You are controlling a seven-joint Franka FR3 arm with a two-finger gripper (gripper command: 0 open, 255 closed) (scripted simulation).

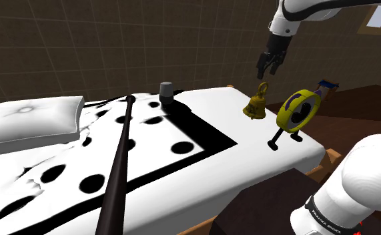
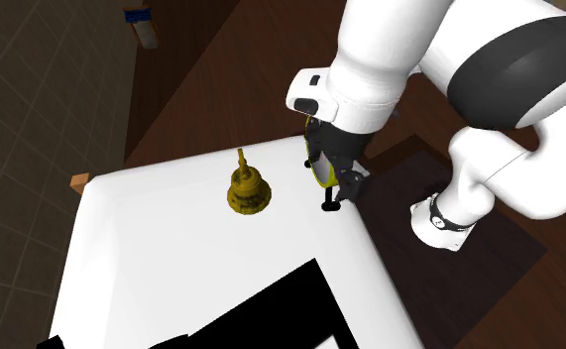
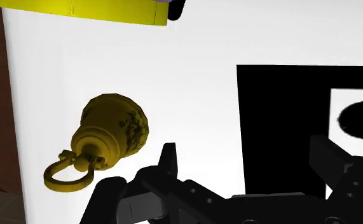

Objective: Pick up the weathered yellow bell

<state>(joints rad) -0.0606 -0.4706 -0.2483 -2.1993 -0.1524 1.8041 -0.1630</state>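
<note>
The yellow bell [image 1: 255, 105] stands upright on the white bed cover, dull gold with dark worn patches and a loop handle on top. The second exterior view looks down on the bell [image 2: 248, 188] near the bed's corner. My gripper [image 1: 268, 72] hangs in the air above the bell and a little toward the shoulder view's right, apart from it. In the wrist view the bell [image 3: 110, 137] lies off to the side of the gripper [image 3: 246, 159], outside the gap. The fingers [image 3: 168, 159] stand wide apart with nothing between them.
A yellow round clock on black legs [image 1: 297, 110] stands close beside the bell at the bed's edge. A grey cylinder [image 1: 165, 90], a pillow [image 1: 29, 117] and a long black pole [image 1: 119, 173] lie on the black-spotted white cover [image 1: 182, 190]. Dark wooden floor [image 2: 251, 59] surrounds the bed.
</note>
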